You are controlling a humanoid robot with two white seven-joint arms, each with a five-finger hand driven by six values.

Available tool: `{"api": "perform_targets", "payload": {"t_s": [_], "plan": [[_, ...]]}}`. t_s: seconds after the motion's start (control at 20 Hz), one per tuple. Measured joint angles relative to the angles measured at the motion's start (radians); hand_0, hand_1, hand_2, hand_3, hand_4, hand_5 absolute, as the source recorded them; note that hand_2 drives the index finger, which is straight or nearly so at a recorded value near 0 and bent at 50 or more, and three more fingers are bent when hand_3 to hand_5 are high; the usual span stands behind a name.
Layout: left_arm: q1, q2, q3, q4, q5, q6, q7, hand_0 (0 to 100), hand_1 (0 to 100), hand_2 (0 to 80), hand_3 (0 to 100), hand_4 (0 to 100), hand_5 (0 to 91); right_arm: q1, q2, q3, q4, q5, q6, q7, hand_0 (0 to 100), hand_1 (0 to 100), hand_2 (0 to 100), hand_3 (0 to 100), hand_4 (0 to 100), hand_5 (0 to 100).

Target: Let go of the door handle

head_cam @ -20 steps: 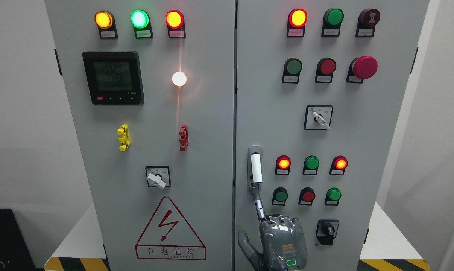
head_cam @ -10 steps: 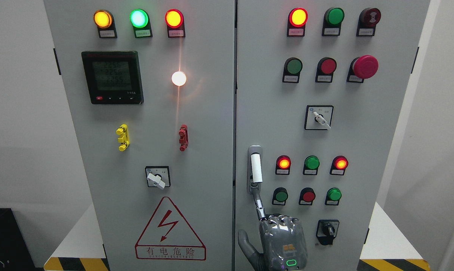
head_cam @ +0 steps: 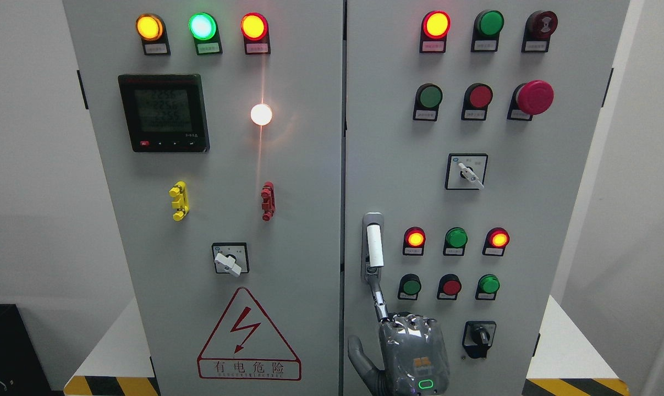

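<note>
- One hand is showing, the grey metallic right hand [head_cam: 411, 352], coming up from the bottom edge; the left arm is not appearing anywhere.
- Its index finger [head_cam: 378, 300] is pointing straight up and its thumb is jutting out to the left. It is gripping nothing, and the other fingers are hiding behind the knuckles.
- That fingertip is reaching the lower end of the upright white-and-silver door handle [head_cam: 373, 245], apparently touching it rather than wrapping it.
- The handle is standing out at the lower end from its recess at the left edge of the pale grey right cabinet door [head_cam: 530, 341], which is looking closed against its neighbour.
- Release is looking nearly done; only the fingertip is needing to come away.
- If the finger is hooking the handle's end, a sideways withdrawal is risking swinging it out further.
- Drifting right instead is risking a knock on the round dark green push button [head_cam: 410, 286] just beside the handle.
</note>
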Motion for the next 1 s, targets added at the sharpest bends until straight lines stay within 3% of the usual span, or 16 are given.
{"api": "perform_targets", "payload": {"t_s": [1.0], "plan": [[0.0, 0.0, 0.0, 0.0, 0.0, 0.0, 0.0, 12, 56, 0.0, 0, 0, 0.0, 0.003, 0.0, 0.003, 0.005, -0.001, -0.002, -0.017, 45, 34, 18, 100, 99, 100]]}}
